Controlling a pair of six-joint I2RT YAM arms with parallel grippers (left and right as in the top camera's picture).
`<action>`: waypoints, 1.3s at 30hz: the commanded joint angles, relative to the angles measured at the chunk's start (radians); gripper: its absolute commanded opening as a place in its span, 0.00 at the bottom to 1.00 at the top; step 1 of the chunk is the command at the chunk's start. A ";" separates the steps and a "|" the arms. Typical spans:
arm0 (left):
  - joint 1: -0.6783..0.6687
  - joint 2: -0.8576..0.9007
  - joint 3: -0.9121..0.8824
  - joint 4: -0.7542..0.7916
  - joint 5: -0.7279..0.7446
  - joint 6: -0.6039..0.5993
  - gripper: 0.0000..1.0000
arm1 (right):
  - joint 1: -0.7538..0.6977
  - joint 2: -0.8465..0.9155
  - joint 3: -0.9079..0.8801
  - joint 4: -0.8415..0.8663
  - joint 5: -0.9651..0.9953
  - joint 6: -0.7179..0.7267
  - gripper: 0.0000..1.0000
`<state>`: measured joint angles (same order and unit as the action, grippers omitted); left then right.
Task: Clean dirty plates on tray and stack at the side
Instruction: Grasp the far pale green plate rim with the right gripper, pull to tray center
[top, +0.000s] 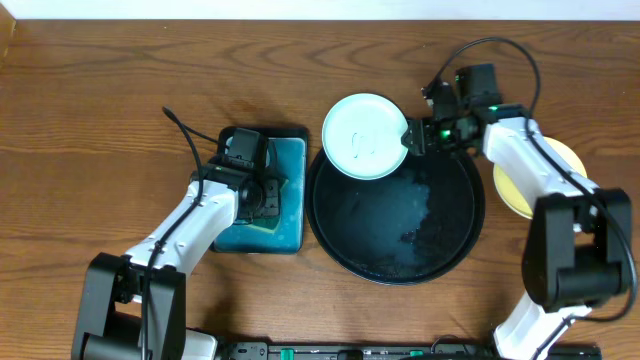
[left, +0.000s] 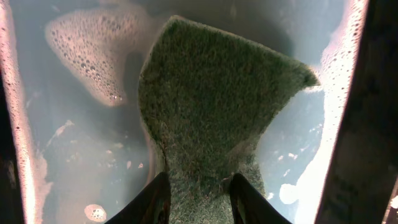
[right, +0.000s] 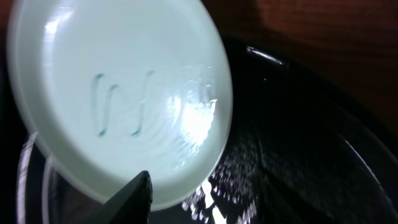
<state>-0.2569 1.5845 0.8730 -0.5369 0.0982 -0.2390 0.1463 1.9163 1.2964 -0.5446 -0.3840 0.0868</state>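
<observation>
- The wooden desk (top: 100, 90) gives bare room along its far edge and in its left half; the right side is crowded by the right arm.
- The black tray (top: 400, 240) sits right of the desk's centre, its floor wet and flecked with suds.
- The teal tray (top: 292, 200) lies just beside it on the left, holding soapy water.
- The mint plate (top: 362, 135) rests on the black tray's far-left rim, slightly tilted, teal scribble showing on its face.
- The yellow plate (top: 508, 192) rests on the desk toward the right edge, half hidden under the right arm.
- The sponge (left: 211, 106) lies in the soapy water.
- The right gripper (top: 410, 137) is closing on the mint plate's right edge; one finger (right: 140, 193) shows beneath the rim.
- The left gripper (left: 199, 196) is part open at the sponge's lower end.
- Judgement: the scrub turns on the plate lying right of and farther back than the sponge. Being round, it has no long axis, and the left arm is well placed to reach it.
</observation>
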 joint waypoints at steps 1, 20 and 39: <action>0.005 0.029 -0.016 0.009 -0.005 -0.009 0.33 | 0.019 0.043 0.014 0.039 0.058 0.094 0.50; 0.005 0.095 -0.019 0.027 -0.004 -0.009 0.08 | 0.054 0.106 0.013 -0.007 0.114 0.137 0.01; 0.005 0.095 -0.019 0.031 -0.005 -0.009 0.08 | 0.042 0.088 0.013 -0.403 0.166 0.137 0.01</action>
<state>-0.2569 1.6421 0.8719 -0.4992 0.1028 -0.2424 0.1947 2.0056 1.3285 -0.9092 -0.2836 0.2264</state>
